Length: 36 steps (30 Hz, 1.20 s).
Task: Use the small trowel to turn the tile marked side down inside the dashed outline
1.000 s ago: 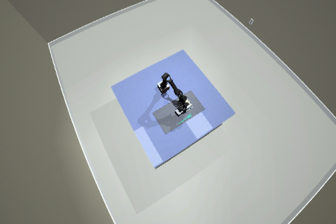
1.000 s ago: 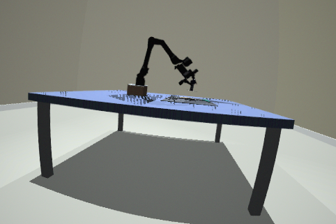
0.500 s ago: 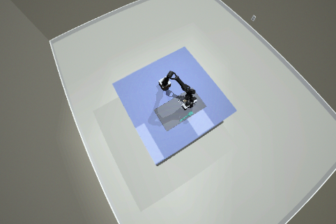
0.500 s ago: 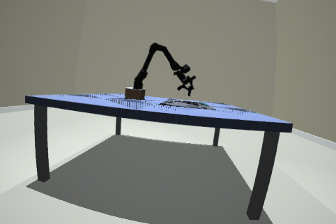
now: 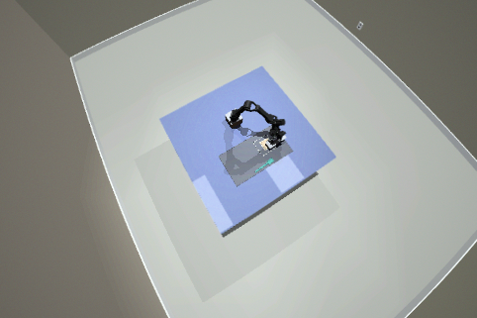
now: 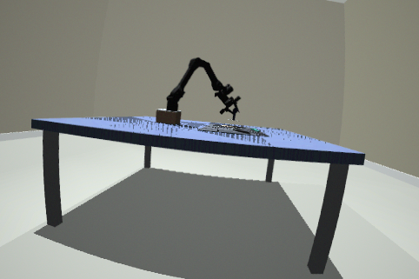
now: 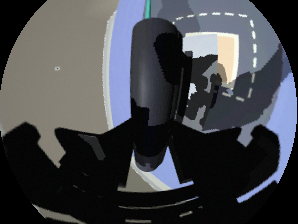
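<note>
Matt grey mat (image 5: 238, 167); glossy dark trowel handle (image 7: 152, 90); smooth blue table (image 5: 198, 128).

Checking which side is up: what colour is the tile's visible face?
Tan-orange on the tile, clearest in the wrist view.
</note>
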Motion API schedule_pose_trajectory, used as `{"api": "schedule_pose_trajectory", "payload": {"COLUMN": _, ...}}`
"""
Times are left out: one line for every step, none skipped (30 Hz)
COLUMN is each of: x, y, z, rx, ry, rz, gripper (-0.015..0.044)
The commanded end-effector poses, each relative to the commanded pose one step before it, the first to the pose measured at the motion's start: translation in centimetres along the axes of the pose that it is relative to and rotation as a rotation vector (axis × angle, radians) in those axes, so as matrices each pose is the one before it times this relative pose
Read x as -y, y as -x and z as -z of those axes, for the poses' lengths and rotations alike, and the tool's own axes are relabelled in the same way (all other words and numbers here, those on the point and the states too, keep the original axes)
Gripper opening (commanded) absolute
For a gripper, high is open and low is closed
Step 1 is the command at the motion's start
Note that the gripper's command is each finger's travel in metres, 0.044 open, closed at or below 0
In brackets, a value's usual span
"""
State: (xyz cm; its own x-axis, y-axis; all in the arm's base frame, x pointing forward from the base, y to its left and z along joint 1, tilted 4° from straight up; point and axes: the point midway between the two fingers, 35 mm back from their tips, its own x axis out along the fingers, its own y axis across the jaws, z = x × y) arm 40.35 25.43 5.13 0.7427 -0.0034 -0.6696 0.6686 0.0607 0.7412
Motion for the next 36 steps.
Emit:
{"api": "schedule_pose_trajectory", "payload": {"x": 0.557, "y": 0.462, "z": 2.646, "rx": 0.00262, "ry": -0.0070, "rz": -0.02438, "gripper": 0.0000}}
{"api": "schedule_pose_trajectory", "payload": {"x": 0.204, "y": 0.140, "z": 0.601, "rx": -0.00077, "ry": -0.0008, "rz": -0.00440, "gripper": 0.0000}}
{"api": "schedule_pose_trajectory", "payload": {"x": 0.198, "y": 0.139, "z": 0.581, "rx": -0.00031, "ry": -0.0012, "rz": -0.00472, "gripper": 0.0000}}
{"api": "schedule_pose_trajectory", "payload": {"x": 0.169, "y": 0.122, "z": 0.525, "rx": 0.00116, "ry": -0.0025, "rz": -0.00541, "gripper": 0.0000}}
{"api": "schedule_pose_trajectory", "payload": {"x": 0.175, "y": 0.131, "z": 0.524, "rx": 0.00103, "ry": -0.0025, "rz": -0.00556, "gripper": 0.0000}}
{"api": "schedule_pose_trajectory", "payload": {"x": 0.176, "y": 0.135, "z": 0.514, "rx": 0.00114, "ry": -0.0027, "rz": -0.00579, "gripper": 0.0000}}
{"api": "schedule_pose_trajectory", "payload": {"x": 0.173, "y": 0.136, "z": 0.498, "rx": 0.00142, "ry": -0.0030, "rz": -0.00608, "gripper": 0.0000}}
{"api": "schedule_pose_trajectory", "payload": {"x": 0.160, "y": 0.131, "z": 0.469, "rx": 0.00188, "ry": -0.0033, "rz": -0.00637, "gripper": 0.0000}}
{"api": "schedule_pose_trajectory", "payload": {"x": 0.184, "y": 0.155, "z": 0.519, "rx": 0.00192, "ry": -0.0037, "rz": -0.00724, "gripper": 0.0000}}
{"api": "schedule_pose_trajectory", "payload": {"x": 0.180, "y": 0.156, "z": 0.487, "rx": 0.00176, "ry": -0.0038, "rz": -0.00706, "gripper": 0.0000}}
{"api": "schedule_pose_trajectory", "payload": {"x": 0.133, "y": 0.118, "z": 0.348, "rx": 0.00131, "ry": -0.0031, "rz": -0.00527, "gripper": 0.0000}}
{"api": "schedule_pose_trajectory", "payload": {"x": 0.081, "y": 0.072, "z": 0.207, "rx": 0.00077, "ry": -0.0019, "rz": -0.00320, "gripper": 0.0000}}
{"api": "schedule_pose_trajectory", "payload": {"x": 0.027, "y": 0.025, "z": 0.069, "rx": 0.00025, "ry": -0.0007, "rz": -0.00107, "gripper": 0.0000}}
{"api": "schedule_pose_trajectory", "payload": {"x": 0.000, "y": 0.000, "z": 0.000, "rx": 0.00000, "ry": 0.0000, "rz": 0.00000, "gripper": 0.0000}}
{"api": "schedule_pose_trajectory", "payload": {"x": 0.000, "y": 0.000, "z": 0.000, "rx": 0.00000, "ry": 0.0000, "rz": 0.00000, "gripper": 0.0000}}
{"api": "schedule_pose_trajectory", "payload": {"x": 0.000, "y": 0.000, "z": 0.000, "rx": 0.00000, "ry": 0.0000, "rz": 0.00000, "gripper": 0.0000}}
{"api": "schedule_pose_trajectory", "payload": {"x": 0.000, "y": 0.000, "z": 0.000, "rx": 0.00000, "ry": 0.0000, "rz": 0.00000, "gripper": 0.0000}}
{"api": "schedule_pose_trajectory", "payload": {"x": 0.020, "y": -0.017, "z": 0.001, "rx": 0.00000, "ry": 0.0000, "rz": 0.00000, "gripper": 0.0000}}
{"api": "schedule_pose_trajectory", "payload": {"x": 0.059, "y": -0.052, "z": 0.003, "rx": 0.00000, "ry": 0.0000, "rz": 0.00000, "gripper": 0.0000}}
{"api": "schedule_pose_trajectory", "payload": {"x": 0.098, "y": -0.087, "z": 0.005, "rx": 0.00000, "ry": 0.0000, "rz": 0.00000, "gripper": 0.0000}}
{"api": "schedule_pose_trajectory", "payload": {"x": 0.121, "y": -0.107, "z": 0.006, "rx": 0.00000, "ry": 0.0000, "rz": 0.00000, "gripper": 0.0000}}
{"api": "schedule_pose_trajectory", "payload": {"x": 0.121, "y": -0.107, "z": 0.005, "rx": 0.00000, "ry": 0.0000, "rz": 0.00000, "gripper": 0.0000}}
{"api": "schedule_pose_trajectory", "payload": {"x": 0.122, "y": -0.107, "z": 0.005, "rx": 0.00000, "ry": 0.0000, "rz": 0.00000, "gripper": 0.0000}}
{"api": "schedule_pose_trajectory", "payload": {"x": 0.122, "y": -0.106, "z": 0.004, "rx": 0.00000, "ry": 0.0000, "rz": 0.00000, "gripper": 0.0000}}
{"api": "schedule_pose_trajectory", "payload": {"x": 0.122, "y": -0.106, "z": 0.004, "rx": 0.00000, "ry": 0.0000, "rz": 0.00000, "gripper": 0.0000}}
{"api": "schedule_pose_trajectory", "payload": {"x": 0.122, "y": -0.105, "z": 0.003, "rx": 0.00000, "ry": 0.0000, "rz": 0.00000, "gripper": 0.0000}}
{"api": "schedule_pose_trajectory", "payload": {"x": 0.123, "y": -0.105, "z": 0.002, "rx": 0.00000, "ry": 0.0000, "rz": 0.00000, "gripper": 0.0000}}
{"api": "schedule_pose_trajectory", "payload": {"x": 0.123, "y": -0.104, "z": 0.002, "rx": 0.00000, "ry": 0.0000, "rz": 0.00000, "gripper": 0.0000}}
{"api": "schedule_pose_trajectory", "payload": {"x": 0.123, "y": -0.104, "z": 0.001, "rx": 0.00001, "ry": 0.0000, "rz": 0.00000, "gripper": 0.0000}}
{"api": "schedule_pose_trajectory", "payload": {"x": 0.123, "y": -0.104, "z": 0.001, "rx": 0.00001, "ry": 0.0000, "rz": 0.00000, "gripper": 0.0000}}
{"api": "schedule_pose_trajectory", "payload": {"x": 0.124, "y": -0.103, "z": 0.000, "rx": 0.00001, "ry": 0.0000, "rz": 0.00000, "gripper": 0.0000}}
{"api": "schedule_pose_trajectory", "payload": {"x": 0.124, "y": -0.103, "z": -0.001, "rx": 0.00001, "ry": 0.0000, "rz": 0.00000, "gripper": 0.0000}}
{"api": "schedule_pose_trajectory", "payload": {"x": 0.124, "y": -0.103, "z": -0.001, "rx": 0.00001, "ry": 0.0000, "rz": 0.00000, "gripper": 0.0000}}
{"api": "schedule_pose_trajectory", "payload": {"x": 0.124, "y": -0.102, "z": -0.002, "rx": 0.00001, "ry": 0.0000, "rz": 0.00000, "gripper": 0.0000}}
{"api": "schedule_pose_trajectory", "payload": {"x": 0.124, "y": -0.102, "z": -0.002, "rx": 0.00001, "ry": 0.0000, "rz": 0.00000, "gripper": 0.0000}}
{"api": "schedule_pose_trajectory", "payload": {"x": 0.125, "y": -0.101, "z": -0.003, "rx": 0.00001, "ry": 0.0000, "rz": 0.00000, "gripper": 0.0000}}
